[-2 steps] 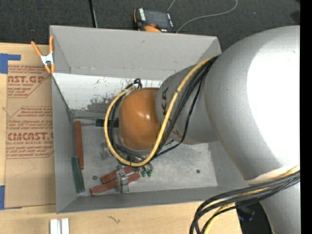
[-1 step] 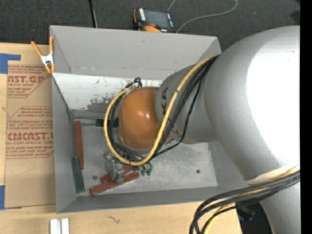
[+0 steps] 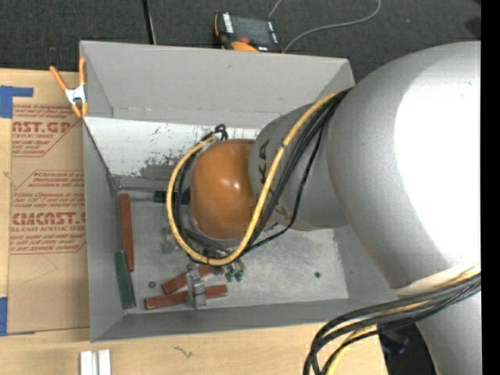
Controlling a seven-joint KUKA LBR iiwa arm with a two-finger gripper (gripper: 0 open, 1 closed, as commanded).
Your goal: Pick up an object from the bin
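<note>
Alignment decides the coming move: the gripper is low in the grey metal bin, close to its near edge and somewhat left of that edge's middle, right at a small cluster of reddish-brown flat strips. The strips lie on the floor with their long axes roughly along the near edge. One reaches from the gripper toward the near-left corner, and another pokes out on the gripper's other side. So the thing lies directly below and beside the gripper, not off at a distance. Judging from this, a clean grasp would need the jaws set across the strip's narrow width, not along its length.

Whether the gripper is open or closed cannot be told, because the arm's orange rounded cover and looped yellow cables hang above it and its tip is small against the strips. Nor can it be told whether it holds a strip.

The bin holds two more things. A long orange-red stick lies along the left wall, and a dark green stick lies just beside it toward the near-left corner. Both are parallel to that wall and apart from the gripper.
</note>
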